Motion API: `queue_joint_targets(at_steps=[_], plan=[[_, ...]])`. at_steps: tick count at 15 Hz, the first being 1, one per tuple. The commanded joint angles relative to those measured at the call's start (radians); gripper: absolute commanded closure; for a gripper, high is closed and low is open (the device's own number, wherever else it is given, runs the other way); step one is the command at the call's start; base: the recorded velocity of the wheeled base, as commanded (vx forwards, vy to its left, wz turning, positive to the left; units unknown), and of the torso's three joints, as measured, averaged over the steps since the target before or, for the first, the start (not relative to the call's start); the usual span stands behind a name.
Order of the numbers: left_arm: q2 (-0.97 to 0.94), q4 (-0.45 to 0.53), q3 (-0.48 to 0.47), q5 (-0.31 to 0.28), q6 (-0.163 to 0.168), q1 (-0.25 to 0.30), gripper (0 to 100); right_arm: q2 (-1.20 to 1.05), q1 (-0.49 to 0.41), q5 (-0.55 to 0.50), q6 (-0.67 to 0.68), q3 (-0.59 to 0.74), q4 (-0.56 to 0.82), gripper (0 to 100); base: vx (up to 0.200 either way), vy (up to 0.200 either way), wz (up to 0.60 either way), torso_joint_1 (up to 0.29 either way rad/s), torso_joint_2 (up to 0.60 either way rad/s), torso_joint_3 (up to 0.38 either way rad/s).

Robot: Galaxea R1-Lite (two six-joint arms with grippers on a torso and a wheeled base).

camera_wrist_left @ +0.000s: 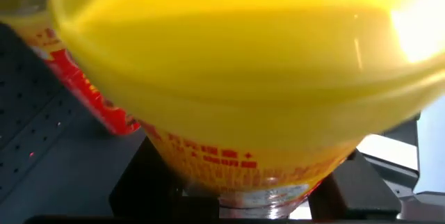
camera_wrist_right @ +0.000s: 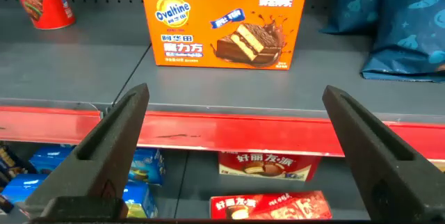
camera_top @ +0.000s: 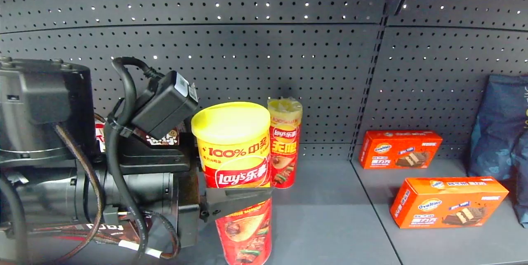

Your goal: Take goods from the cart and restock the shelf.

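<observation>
My left gripper (camera_top: 241, 197) is shut on a tall red chips can with a yellow lid (camera_top: 237, 174), held upright over the front of the grey shelf board (camera_top: 321, 215). Its base runs out of the head view, so I cannot tell whether it rests on the board. In the left wrist view the yellow lid of the chips can (camera_wrist_left: 236, 78) sits close above the left gripper (camera_wrist_left: 250, 189). A second chips can (camera_top: 284, 143) stands just behind it, near the pegboard. My right gripper (camera_wrist_right: 240, 161) is open and holds nothing, in front of the shelf's red edge strip (camera_wrist_right: 229, 130).
Two orange cake boxes (camera_top: 399, 149) (camera_top: 447, 201) lie on the right shelf section, with blue bags (camera_top: 501, 133) beyond them. The nearer orange box (camera_wrist_right: 222, 22) faces the right gripper. Red and blue packs (camera_wrist_right: 268, 165) fill the shelf below.
</observation>
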Motion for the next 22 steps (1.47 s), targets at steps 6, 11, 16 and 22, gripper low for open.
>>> queue_joint_targets(at_steps=[6,11,16,22], plan=[[-0.029,0.0,0.017,0.001,-0.002,0.046,100,0.001,0.001,0.001,0.0,0.0,0.0,0,0.0,0.0,0.0,0.0,0.0,0.0],[-0.063,-0.009,0.066,0.004,-0.002,0.054,100,0.223,-0.011,0.004,-0.005,-0.253,-0.009,0,0.0,0.0,0.0,0.0,0.0,0.0],[-0.057,-0.006,0.071,0.029,-0.003,0.055,100,0.587,0.098,0.157,-0.013,-0.545,0.013,0,0.0,0.0,0.0,0.0,0.0,0.0],[-0.059,-0.002,0.075,0.035,-0.011,0.078,100,0.886,0.327,0.205,-0.048,-0.552,-0.076,0,0.0,0.0,0.0,0.0,0.0,0.0]])
